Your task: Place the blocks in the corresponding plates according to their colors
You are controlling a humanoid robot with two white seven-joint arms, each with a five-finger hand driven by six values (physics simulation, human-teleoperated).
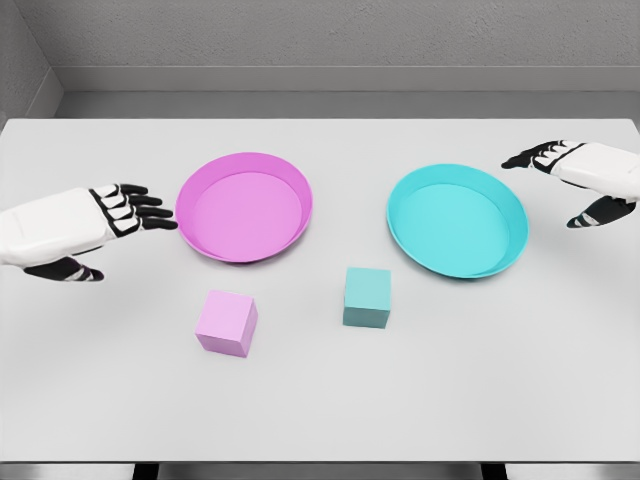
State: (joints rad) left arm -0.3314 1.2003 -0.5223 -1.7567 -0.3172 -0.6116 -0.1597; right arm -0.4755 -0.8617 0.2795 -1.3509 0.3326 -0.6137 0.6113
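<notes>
A pink block (227, 323) rests on the table in front of the pink plate (297, 190). A teal block (367, 297) sits to its right, in front of and left of the teal plate (512, 215). Both plates hold nothing. My left hand (115, 228) hovers left of the pink plate, fingers spread and pointing toward it, holding nothing. My right hand (570, 183) hangs at the right edge beside the teal plate, fingers relaxed and holding nothing.
The white table (320, 410) spans the view, with its front edge near the bottom. A grey wall runs behind the far edge.
</notes>
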